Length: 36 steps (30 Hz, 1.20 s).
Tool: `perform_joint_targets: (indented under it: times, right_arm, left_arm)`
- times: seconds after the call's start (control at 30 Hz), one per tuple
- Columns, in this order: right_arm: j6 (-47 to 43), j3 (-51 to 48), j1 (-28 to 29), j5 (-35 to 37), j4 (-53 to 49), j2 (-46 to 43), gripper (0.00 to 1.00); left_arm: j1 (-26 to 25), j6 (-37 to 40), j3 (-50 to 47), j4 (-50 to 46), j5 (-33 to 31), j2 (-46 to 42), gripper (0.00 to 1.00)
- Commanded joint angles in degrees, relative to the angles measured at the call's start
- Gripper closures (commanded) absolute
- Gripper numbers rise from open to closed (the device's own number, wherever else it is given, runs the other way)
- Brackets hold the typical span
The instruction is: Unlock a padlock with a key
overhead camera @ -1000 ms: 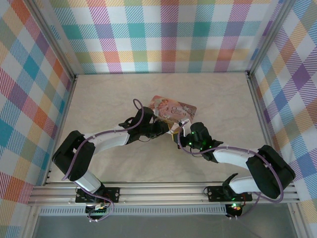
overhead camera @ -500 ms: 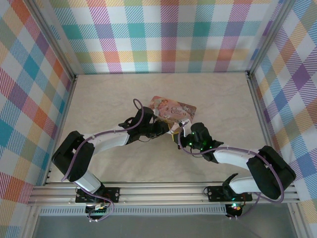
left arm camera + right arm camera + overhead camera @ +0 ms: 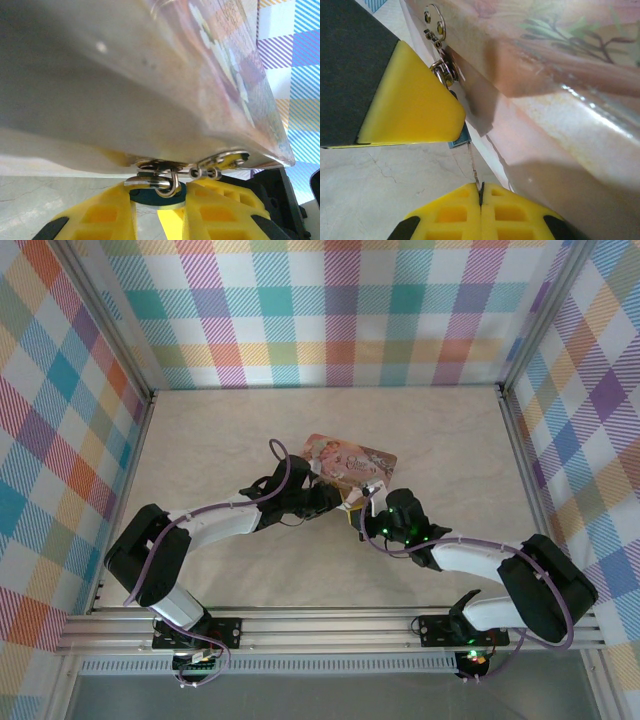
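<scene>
- Nothing has visibly shifted over the last second: both arms stay bunched at the near edge of the pink tin (image 3: pixel 350 458) on the tabletop (image 3: pixel 220 440)
- Mostly hidden, the padlock (image 3: pixel 159 196) hangs from the hasp (image 3: pixel 220 161) on the tin's near edge; a dark blue sliver and its shackle (image 3: pixel 169 186) show
- Set narrow, the left tool (image 3: pixel 159 212) clamps the padlock's body
- Pinched tight, the right tool (image 3: pixel 481 194) holds the key (image 3: pixel 474 169), a thin blade reaching the padlock
- Lettering on the tin's lid is too small to read
</scene>
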Motion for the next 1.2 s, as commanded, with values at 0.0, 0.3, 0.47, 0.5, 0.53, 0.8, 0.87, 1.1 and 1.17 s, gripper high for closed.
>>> perform_joint_targets:
  times: [0.0,0.3,0.47,0.5,0.53,0.8,0.87,1.1,1.17]
  right_arm:
    - [1.3,-0.8,0.2,1.5,5.5,-1.1,1.00]
    - [1.0,-0.5,0.2,1.6,6.6,-1.4,1.00]
    - [0.9,-1.0,0.1,1.9,6.7,-1.9,1.00]
    - [1.0,-0.9,0.2,2.0,7.0,-1.9,1.00]
    - [1.0,-0.8,0.2,1.9,7.0,-1.7,1.00]
    - [0.8,-1.1,0.2,1.3,6.0,-1.9,1.00]
    - [0.6,-1.9,0.2,1.6,5.0,-2.8,1.00]
    - [0.6,-4.2,0.2,2.5,3.4,-5.1,1.00]
    - [0.5,-4.2,0.2,2.1,3.7,-5.1,1.00]
  left_arm:
    - [-0.9,1.2,2.0,-0.5,3.2,-1.8,0.77]
    - [-0.9,1.8,2.5,-2.0,3.2,-2.0,0.77]
    - [-0.9,1.9,2.6,-2.0,3.3,-2.0,0.77]
    - [-0.9,1.9,2.6,-2.0,3.5,-1.9,0.77]
    - [-0.8,1.9,2.6,-2.0,3.5,-1.9,0.77]
    - [-0.9,1.9,2.7,-2.7,2.6,-2.6,0.77]
    - [-0.8,1.9,2.7,-2.9,2.3,-2.7,0.77]
    - [-0.7,1.9,3.5,-3.2,2.1,-2.8,0.77]
    - [-0.7,1.9,3.6,-3.1,2.2,-2.8,0.77]
